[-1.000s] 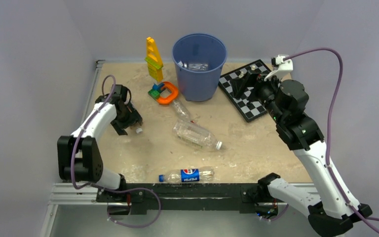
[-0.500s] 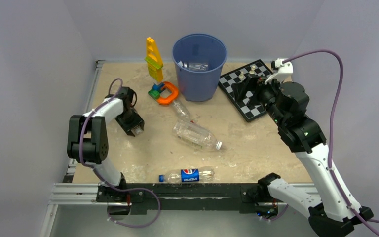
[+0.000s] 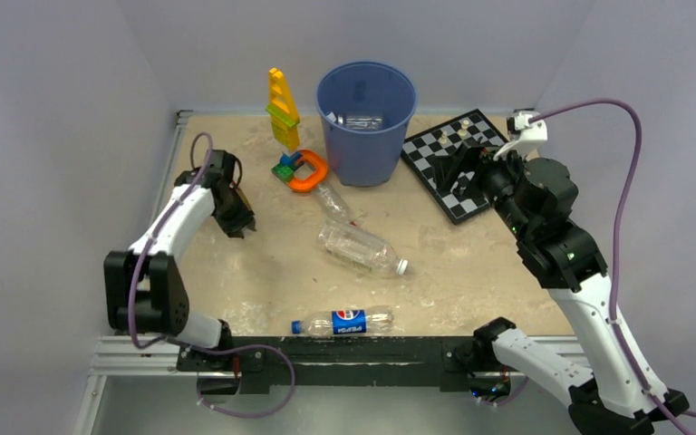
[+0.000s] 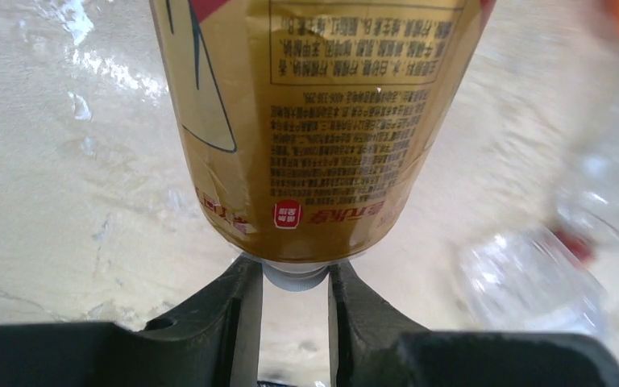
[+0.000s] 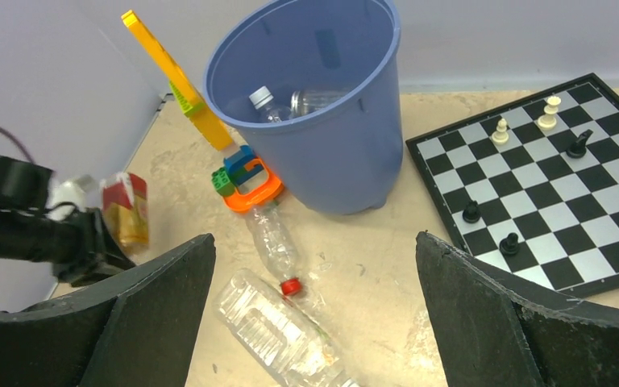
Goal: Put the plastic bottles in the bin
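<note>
My left gripper [image 4: 294, 278] is shut on the white cap of a gold-labelled bottle [image 4: 314, 121], which fills the left wrist view. The right wrist view shows that bottle [image 5: 126, 210] at the far left, in the gripper. From above, the left gripper [image 3: 236, 220] hides it. The blue bin [image 3: 366, 122] stands at the back with a clear bottle [image 5: 310, 101] inside. On the table lie a red-capped clear bottle [image 3: 333, 201], a larger clear bottle [image 3: 361, 248] and a Pepsi bottle [image 3: 343, 321]. My right gripper [image 5: 314, 266] hangs open and empty above the chessboard's left edge.
A chessboard [image 3: 430, 149] with pieces lies right of the bin. A yellow block tower [image 3: 281, 109] and an orange ring toy [image 3: 304, 170] stand left of the bin. Grey walls close in the table on three sides.
The left jaws have closed on the bottle's cap, and the left arm has shifted a little. The right arm has drifted slightly to the right, jaws still wide.
</note>
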Motion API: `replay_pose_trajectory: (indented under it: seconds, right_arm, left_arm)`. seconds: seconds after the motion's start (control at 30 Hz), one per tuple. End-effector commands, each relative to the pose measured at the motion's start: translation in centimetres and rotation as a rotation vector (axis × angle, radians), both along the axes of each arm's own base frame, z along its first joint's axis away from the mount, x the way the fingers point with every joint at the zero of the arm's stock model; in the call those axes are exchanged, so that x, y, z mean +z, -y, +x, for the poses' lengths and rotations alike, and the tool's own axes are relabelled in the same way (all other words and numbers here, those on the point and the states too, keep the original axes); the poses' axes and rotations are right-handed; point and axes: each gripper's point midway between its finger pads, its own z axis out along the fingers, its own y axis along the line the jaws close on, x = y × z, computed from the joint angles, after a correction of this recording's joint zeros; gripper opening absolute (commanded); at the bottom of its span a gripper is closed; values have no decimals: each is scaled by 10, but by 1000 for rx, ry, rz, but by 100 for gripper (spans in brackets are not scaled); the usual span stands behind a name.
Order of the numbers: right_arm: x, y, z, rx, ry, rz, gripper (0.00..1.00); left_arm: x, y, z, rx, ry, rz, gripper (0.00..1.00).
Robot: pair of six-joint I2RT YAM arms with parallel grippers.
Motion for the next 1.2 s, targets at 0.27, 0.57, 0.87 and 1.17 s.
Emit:
replay_pose_trajectory:
  seconds: [0.27, 0.57, 0.87, 1.17]
  right_arm:
    - [6, 7, -6, -33, 28, 43, 98]
    - [15, 28, -24, -102, 57, 80, 98]
    - [16, 46, -40, -155, 48, 79, 97]
    - [9, 63, -61, -194, 16, 58, 97]
  left_arm:
    - [217, 73, -17, -496, 681, -210, 0]
    - [327, 161, -1, -796, 897, -405, 0]
    - [356, 224, 101, -820, 953, -433, 0]
    - [323, 257, 181, -730, 954, -439, 92]
